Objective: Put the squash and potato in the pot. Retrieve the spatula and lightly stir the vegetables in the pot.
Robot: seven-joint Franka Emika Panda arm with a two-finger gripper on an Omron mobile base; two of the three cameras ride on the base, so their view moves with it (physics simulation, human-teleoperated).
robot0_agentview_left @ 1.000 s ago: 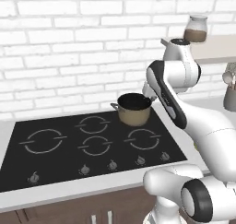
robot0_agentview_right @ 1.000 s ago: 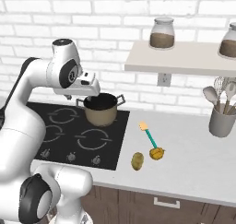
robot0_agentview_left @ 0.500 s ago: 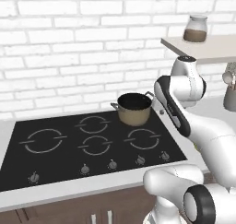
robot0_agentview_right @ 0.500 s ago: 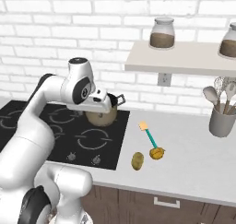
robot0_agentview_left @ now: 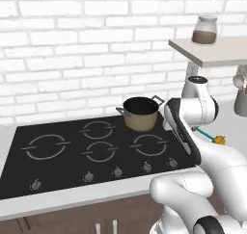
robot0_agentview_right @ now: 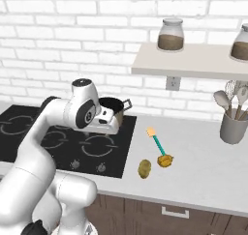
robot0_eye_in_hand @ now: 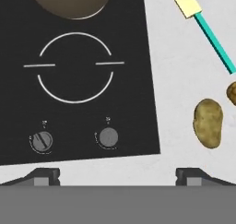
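The robot's hand (robot0_eye_in_hand: 118, 174) hovers over the cooktop's (robot0_agentview_right: 58, 139) near right corner, its two dark fingertips spread wide and holding nothing. Right of the cooktop, the potato (robot0_agentview_right: 144, 168) lies on the grey tabletop (robot0_agentview_right: 203, 171). Just beyond it the squash (robot0_agentview_right: 165, 160) touches the teal-handled spatula (robot0_agentview_right: 156, 142). Farther back, the pot (robot0_agentview_left: 140, 113) sits on a rear burner. Judging by this, no step is done yet.

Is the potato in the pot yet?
No. The potato lies on the counter beside the squash, apart from the pot.
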